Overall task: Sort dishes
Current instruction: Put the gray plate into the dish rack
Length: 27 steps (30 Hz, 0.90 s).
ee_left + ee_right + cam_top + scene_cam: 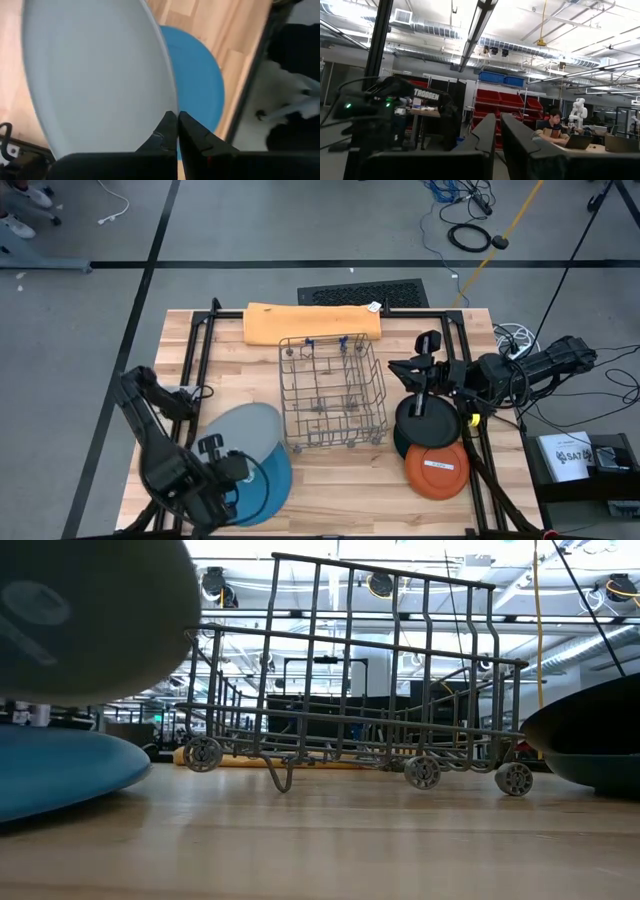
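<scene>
Large round grey plate (245,435) is pinched at its rim by the left gripper (176,131), raised over the blue plate (268,485) near the table's front-left corner; racking it in the wire rack (333,392) looks next. Right gripper (496,131), nearly closed, waits by the right edge.

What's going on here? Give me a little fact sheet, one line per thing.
Left gripper: shut on grey plate, lifted over blue plate
Right gripper: raised above the black plate, fingers close together, holding nothing
Orange plate: overlaps the black one, white sticker
Wire rack: mid-table, no dishes
Orange cloth: far edge
</scene>
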{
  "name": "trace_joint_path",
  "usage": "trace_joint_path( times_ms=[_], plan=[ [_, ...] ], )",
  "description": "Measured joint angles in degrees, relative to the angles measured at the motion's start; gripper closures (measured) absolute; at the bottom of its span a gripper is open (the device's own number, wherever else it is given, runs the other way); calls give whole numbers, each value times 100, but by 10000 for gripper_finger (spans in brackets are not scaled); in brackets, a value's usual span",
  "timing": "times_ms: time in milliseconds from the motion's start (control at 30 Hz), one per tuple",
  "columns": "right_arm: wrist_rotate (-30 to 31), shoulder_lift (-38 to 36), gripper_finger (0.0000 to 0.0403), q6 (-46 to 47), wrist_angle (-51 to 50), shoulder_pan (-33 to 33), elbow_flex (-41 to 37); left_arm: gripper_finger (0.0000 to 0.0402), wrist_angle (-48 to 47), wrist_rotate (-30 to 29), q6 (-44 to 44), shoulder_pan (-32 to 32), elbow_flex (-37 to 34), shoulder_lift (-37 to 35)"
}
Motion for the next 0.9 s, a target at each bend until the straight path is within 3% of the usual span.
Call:
trace_joint_path(
  times_ms=[133,367,567,900],
  plan=[
    [13,0,378,0,-16,0,0,401,10,-23,-143,-4,0,-365],
    [26,0,378,0,-42,0,0,401,158,-1060,-36,-2,0,-976],
    [26,0,378,0,-53,0,0,401,525,-1687,359,18,-2,-1280],
    [26,0,378,0,-62,0,0,401,1191,-2117,1451,174,-2,-1565]
  ],
)
